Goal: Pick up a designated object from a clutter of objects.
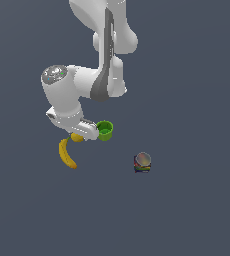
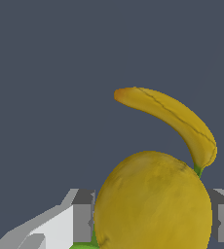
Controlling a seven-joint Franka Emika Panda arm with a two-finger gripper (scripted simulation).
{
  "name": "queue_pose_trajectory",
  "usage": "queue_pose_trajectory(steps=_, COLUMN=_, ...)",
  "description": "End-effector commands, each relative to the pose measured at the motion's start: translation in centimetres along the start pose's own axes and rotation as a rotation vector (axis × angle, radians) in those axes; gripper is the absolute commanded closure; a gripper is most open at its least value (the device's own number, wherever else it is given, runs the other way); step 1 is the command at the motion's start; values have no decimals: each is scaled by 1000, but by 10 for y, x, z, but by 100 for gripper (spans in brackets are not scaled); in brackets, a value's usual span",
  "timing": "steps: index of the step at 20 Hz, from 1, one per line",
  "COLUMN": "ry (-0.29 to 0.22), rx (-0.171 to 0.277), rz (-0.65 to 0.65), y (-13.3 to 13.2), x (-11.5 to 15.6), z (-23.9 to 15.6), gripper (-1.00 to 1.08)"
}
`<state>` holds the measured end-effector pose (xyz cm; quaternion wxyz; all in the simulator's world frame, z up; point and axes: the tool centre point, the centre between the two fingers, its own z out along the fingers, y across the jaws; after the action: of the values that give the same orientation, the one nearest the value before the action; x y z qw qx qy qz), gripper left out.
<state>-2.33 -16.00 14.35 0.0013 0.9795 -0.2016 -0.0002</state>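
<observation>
The lemon (image 2: pixel 153 204), round, smooth and yellow, fills the space between my gripper's (image 2: pixel 153 221) two fingers (image 2: pixel 82 221); the fingers stand on either side of it. In the exterior view the lemon (image 1: pixel 77 137) peeks out under the white hand, where the gripper (image 1: pixel 80 134) is low over the floor. The long curved banana (image 1: pixel 67 154) lies just beside it, towards the exterior view's left, and shows behind the lemon in the wrist view (image 2: pixel 175 119). The green cup (image 1: pixel 105 130) stands right beside the hand on the exterior view's right.
A small dark can with a silvery top (image 1: pixel 142 162) stands apart, towards the exterior view's right and nearer the front. The arm's white links (image 1: pixel 82 85) hang over the cluster. A sliver of the green cup (image 2: pixel 82 246) shows beside the lemon.
</observation>
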Motion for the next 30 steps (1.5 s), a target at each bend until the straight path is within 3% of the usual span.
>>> queue_pose_trajectory(steps=1, ry=0, rx=-1, rz=1, y=-11, x=10, z=-23, gripper=108)
queue_pose_trajectory(steps=16, ry=0, rx=0, rz=0, y=-73, x=66, z=-148, gripper=108)
queue_pose_trajectory(steps=30, ry=0, rx=2, rz=-2, y=-109, x=101, z=-217, gripper=108)
